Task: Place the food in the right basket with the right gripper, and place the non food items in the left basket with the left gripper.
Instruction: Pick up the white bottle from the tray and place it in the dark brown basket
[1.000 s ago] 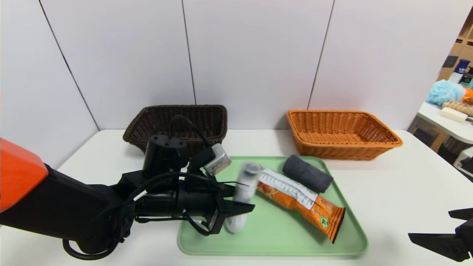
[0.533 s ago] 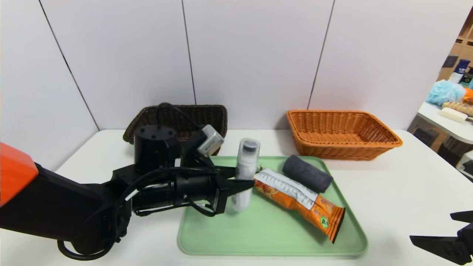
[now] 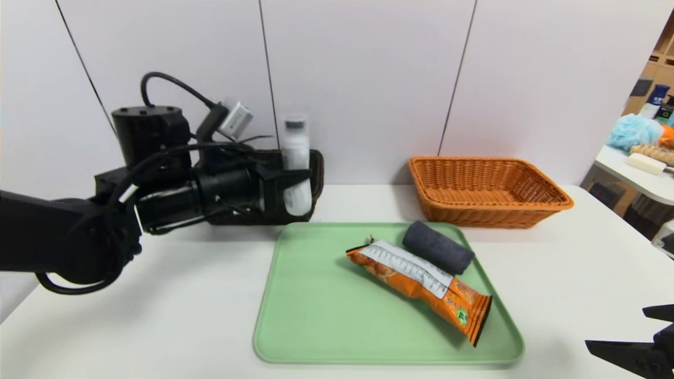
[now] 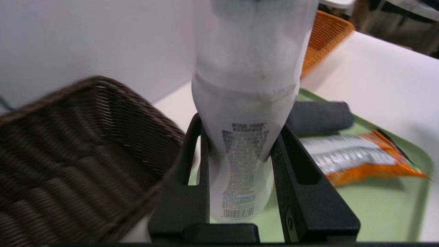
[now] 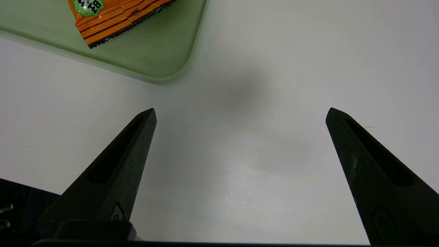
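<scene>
Now my left gripper [image 4: 240,137] pinches the white tube [image 4: 236,178], held upright just beside the dark basket [image 4: 85,178]; the next move, I judge, is over its rim, then release. The dark cloth roll [image 3: 438,247] waits on the green tray [image 3: 316,316], beside the orange packet [image 3: 421,279]; my right gripper [image 5: 241,115] stands spread, idle beyond the tray's corner.

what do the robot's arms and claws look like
The left arm is black with round, barrel-like joints, a looping black cable with a white tag, and a small silver-grey box near the wrist. Its claw has two black fingers. The right claw is black too, two long pointed fingers with slots cut in them and faint pale scuffs.
</scene>
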Controlling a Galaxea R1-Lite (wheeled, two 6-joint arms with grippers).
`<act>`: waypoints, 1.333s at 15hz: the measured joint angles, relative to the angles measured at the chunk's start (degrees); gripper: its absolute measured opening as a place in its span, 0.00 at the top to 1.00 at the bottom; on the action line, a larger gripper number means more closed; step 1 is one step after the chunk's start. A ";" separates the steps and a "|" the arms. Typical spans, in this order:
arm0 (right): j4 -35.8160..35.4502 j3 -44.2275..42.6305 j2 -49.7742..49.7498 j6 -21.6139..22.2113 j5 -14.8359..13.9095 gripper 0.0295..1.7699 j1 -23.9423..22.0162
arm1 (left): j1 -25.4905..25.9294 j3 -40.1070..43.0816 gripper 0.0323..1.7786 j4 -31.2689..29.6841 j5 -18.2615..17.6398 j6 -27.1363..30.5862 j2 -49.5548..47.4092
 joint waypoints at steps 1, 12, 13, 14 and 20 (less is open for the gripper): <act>-0.13 0.00 0.00 -0.05 0.02 0.03 0.00 | 2.16 -2.89 0.71 1.99 0.02 0.02 0.02; -0.41 -0.32 -0.34 -0.18 -0.13 0.03 -0.30 | 11.14 -24.72 0.71 7.83 3.04 6.28 16.71; -0.39 -0.21 -0.34 -0.13 -0.11 0.03 -0.39 | 11.14 -25.80 0.71 7.77 3.12 6.91 18.20; -0.39 -0.05 -0.30 -0.02 -0.15 0.03 -0.39 | 11.17 -26.71 0.71 7.67 3.34 7.33 19.65; -0.33 0.52 -0.22 -0.07 -0.20 0.03 -0.98 | 11.17 -27.78 0.71 8.05 6.56 10.73 25.39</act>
